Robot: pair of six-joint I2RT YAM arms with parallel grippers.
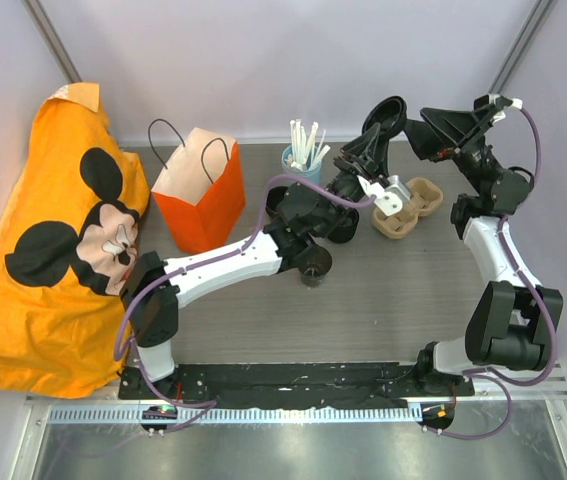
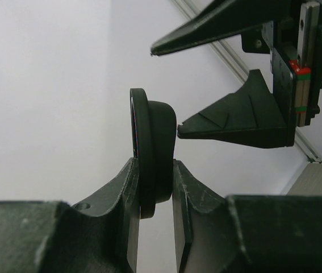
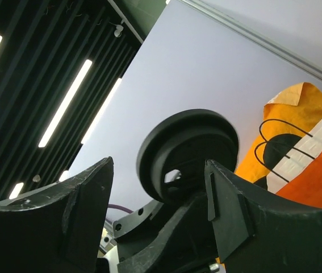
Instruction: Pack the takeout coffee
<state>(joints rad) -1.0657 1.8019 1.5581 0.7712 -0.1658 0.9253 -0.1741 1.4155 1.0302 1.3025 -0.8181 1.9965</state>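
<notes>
My left gripper clamped on the black round plastic cup lid, edge-on, aloft far-centre | right gripper jaws apart, just beside it | I judge it light, stiff, slick: take the rim.

The left arm reaches forward and up, the left gripper pinched on a lid, while the right arm folds at the elbow, the right gripper open and facing it.

We note lid matt black plastic | bag smooth orange paper | carrier rough pulp | tabletop matt wood-grain
</notes>
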